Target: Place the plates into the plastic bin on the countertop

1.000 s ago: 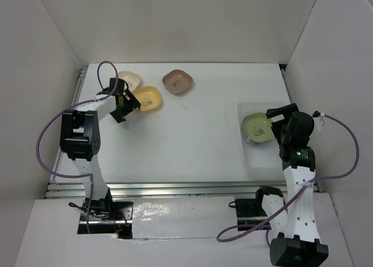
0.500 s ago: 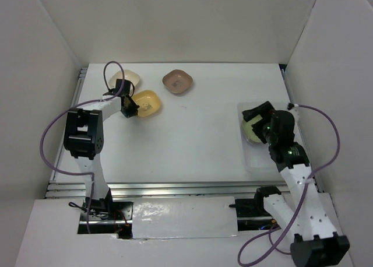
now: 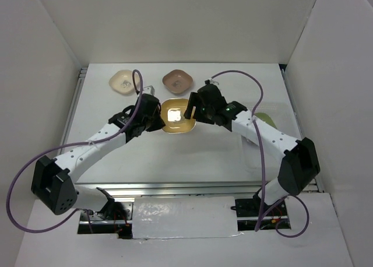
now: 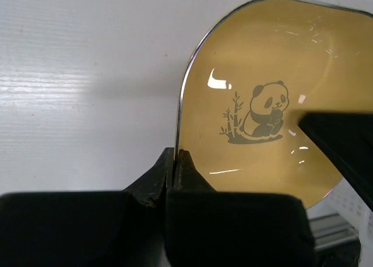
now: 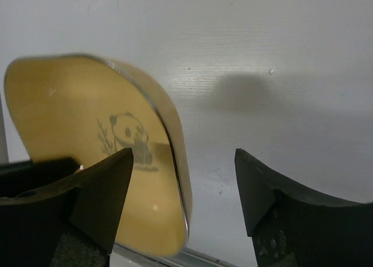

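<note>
We see plastic bin (image 3: 283, 119) at right of tabletop (image 3: 221, 156) w/ one green plate (image 3: 264, 119) inside, yellow panda plate (image 3: 176, 116) held tilted at center, left end effector (image 4: 176, 162) clenched on its rim, right end effector (image 5: 182, 162) spread wide astride opp. rim, not gripping, cream plate (image 3: 124, 81) & brown plate (image 3: 178, 80) at rear.

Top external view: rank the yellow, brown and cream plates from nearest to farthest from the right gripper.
1. yellow plate: mid-table, its edge between the open fingers of the right gripper.
2. brown plate: behind the gripper, toward the far wall.
3. cream plate: far-left corner of the table.
</note>
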